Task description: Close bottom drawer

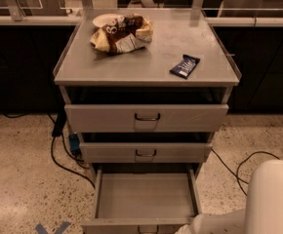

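Grey bottom drawer [146,196] is seen pulled out, its front lying just left of the end effector [201,225], low right; spread or pressed together cannot be told.

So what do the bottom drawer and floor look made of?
Grey rectangular bottom drawer: probably sheet metal, matte, with thin folded walls. Speckled beige floor: likely terrazzo, stone chips showing. The gripper sits at the drawer's front right corner.

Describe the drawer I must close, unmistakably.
Beyond the white arm, whose gripper is out of frame, stands a grey metal cart with three stacked drawers. The bottom drawer sits lowest, by the floor. Only it is pulled far out, tray interior exposed.
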